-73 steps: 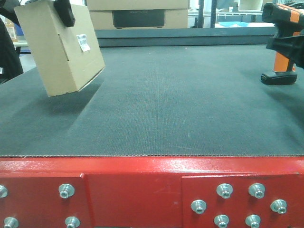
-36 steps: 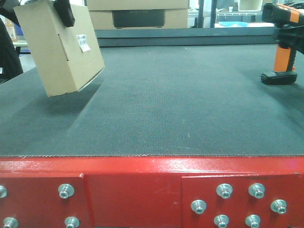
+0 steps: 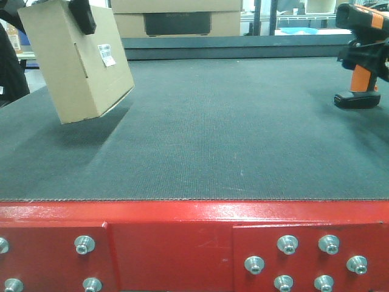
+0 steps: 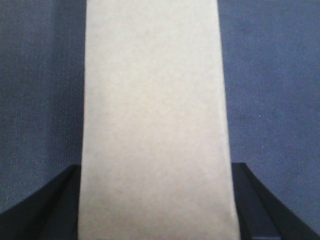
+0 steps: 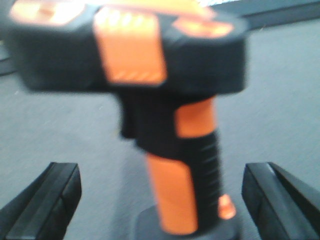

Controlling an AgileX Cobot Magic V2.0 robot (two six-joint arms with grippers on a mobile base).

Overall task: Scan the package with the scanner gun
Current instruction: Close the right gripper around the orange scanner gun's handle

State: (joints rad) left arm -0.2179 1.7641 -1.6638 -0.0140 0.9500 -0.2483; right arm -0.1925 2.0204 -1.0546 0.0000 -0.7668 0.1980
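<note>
- Right jaws have slid back left across the scanner [image 3: 358,91] since half a second ago and now cover the top of its orange handle; box and scanner have not shifted
- Scanner stands upright on its black base at the far right of the desk [image 3: 213,152]
- Wrist view shows the right jaws wide, one finger [image 5: 42,200] on each side of the handle and clear of it
- Left jaws grip the box [image 3: 76,67] by two opposite sides
- Box is tilted over the desk's far left; whether its low corner touches the mat I cannot tell
- White label [image 3: 106,55] sits on the box face turned toward the scanner's side
- Carton [image 3: 176,23] with a dark panel sits beyond the desk
</note>
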